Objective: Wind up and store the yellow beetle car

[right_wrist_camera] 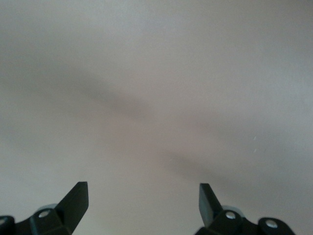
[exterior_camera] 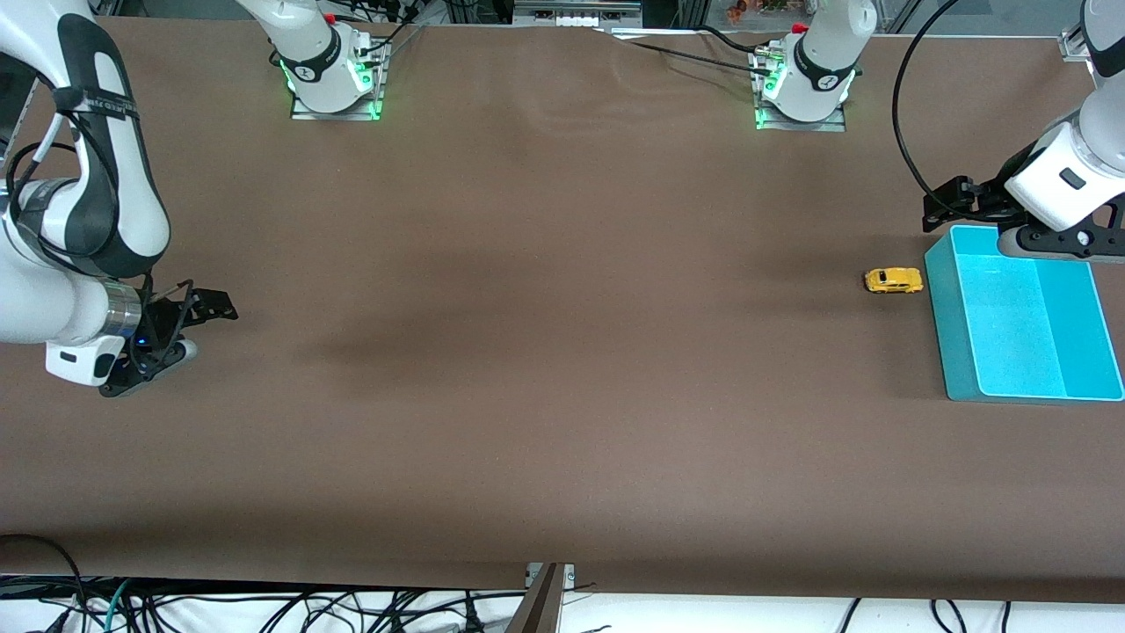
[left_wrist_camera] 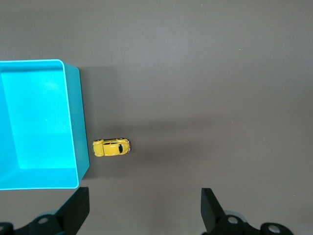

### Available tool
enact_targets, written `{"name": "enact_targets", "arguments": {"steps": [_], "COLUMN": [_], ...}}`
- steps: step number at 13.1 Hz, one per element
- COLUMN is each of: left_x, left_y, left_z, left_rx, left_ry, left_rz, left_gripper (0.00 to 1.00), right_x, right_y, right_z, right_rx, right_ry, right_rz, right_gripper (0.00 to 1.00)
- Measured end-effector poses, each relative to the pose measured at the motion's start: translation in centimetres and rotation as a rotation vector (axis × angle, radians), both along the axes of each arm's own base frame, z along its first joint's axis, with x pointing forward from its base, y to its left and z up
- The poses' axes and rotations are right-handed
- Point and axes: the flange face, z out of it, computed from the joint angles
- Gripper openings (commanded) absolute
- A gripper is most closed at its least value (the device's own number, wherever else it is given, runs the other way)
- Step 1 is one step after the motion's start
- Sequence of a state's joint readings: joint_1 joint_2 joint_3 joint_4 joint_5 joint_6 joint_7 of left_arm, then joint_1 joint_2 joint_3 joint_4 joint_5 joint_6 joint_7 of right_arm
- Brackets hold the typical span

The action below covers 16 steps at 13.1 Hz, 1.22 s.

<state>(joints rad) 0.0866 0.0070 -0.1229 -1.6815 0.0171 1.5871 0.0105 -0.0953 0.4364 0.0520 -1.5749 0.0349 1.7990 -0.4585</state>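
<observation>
The yellow beetle car [exterior_camera: 893, 280] stands on the brown table beside the turquoise tray [exterior_camera: 937, 308], by the tray's corner that lies farther from the front camera. My left gripper [exterior_camera: 1050, 246] hangs open and empty high over the tray's end nearest the arm bases. In the left wrist view the car [left_wrist_camera: 111, 147] sits just outside the tray's wall [left_wrist_camera: 81, 122], well apart from the open left gripper [left_wrist_camera: 145, 196]. My right gripper [exterior_camera: 141, 374] moves open and empty low over the table at the right arm's end. The right wrist view shows the right gripper [right_wrist_camera: 143, 191] over bare table only.
The tray's inside holds nothing. A black cable [exterior_camera: 905, 132] loops from the left arm over the table near the tray. The table's front edge [exterior_camera: 562, 580] has cables below it.
</observation>
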Motion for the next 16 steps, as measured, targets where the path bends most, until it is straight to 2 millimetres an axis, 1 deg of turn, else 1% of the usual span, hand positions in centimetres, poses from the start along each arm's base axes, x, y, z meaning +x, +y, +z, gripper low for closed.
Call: {"name": "enact_targets", "arguments": {"steps": [2,4,6,7,9,12,14,16], "left_x": [0.0,0.0,0.0,-0.1,-0.4,-0.2,-0.5,-0.9], "left_y": [-0.3,-0.4,0.3,1.1,3.1,6.8,9.1,10.7], "left_z": [0.0,-0.1,-0.6,-1.4,-4.2,-9.6,-14.2,-18.9], "left_rx": [-0.005,-0.016,-0.033,-0.045,-0.077,-0.118,-0.142,-0.164], "left_ry": [0.001,0.005,0.019,0.037,0.085,0.070,0.064,0.092], "left_rz": [-0.055,-0.164,-0.308,-0.376,-0.489,-0.726,-0.921,-1.109], "left_gripper": [1.00,1.00,1.00,1.00,1.00,1.00,1.00,1.00], "right_x": [-0.1,-0.4,-1.1,-1.5,-1.9,-2.1,-2.4,-3.2], "right_y": [1.7,3.3,3.5,3.4,3.4,3.1,2.6,2.4], "right_z": [2.5,5.7,9.4,11.0,13.6,15.8,17.3,19.5], "right_rx": [-0.024,-0.044,-0.051,-0.051,-0.052,-0.059,-0.099,-0.118], "right_ry": [0.034,0.048,0.034,0.029,0.016,-0.006,-0.038,-0.077], "right_rz": [-0.130,-0.217,-0.237,-0.237,-0.237,-0.240,-0.243,-0.245], "right_gripper": [1.00,1.00,1.00,1.00,1.00,1.00,1.00,1.00]}}
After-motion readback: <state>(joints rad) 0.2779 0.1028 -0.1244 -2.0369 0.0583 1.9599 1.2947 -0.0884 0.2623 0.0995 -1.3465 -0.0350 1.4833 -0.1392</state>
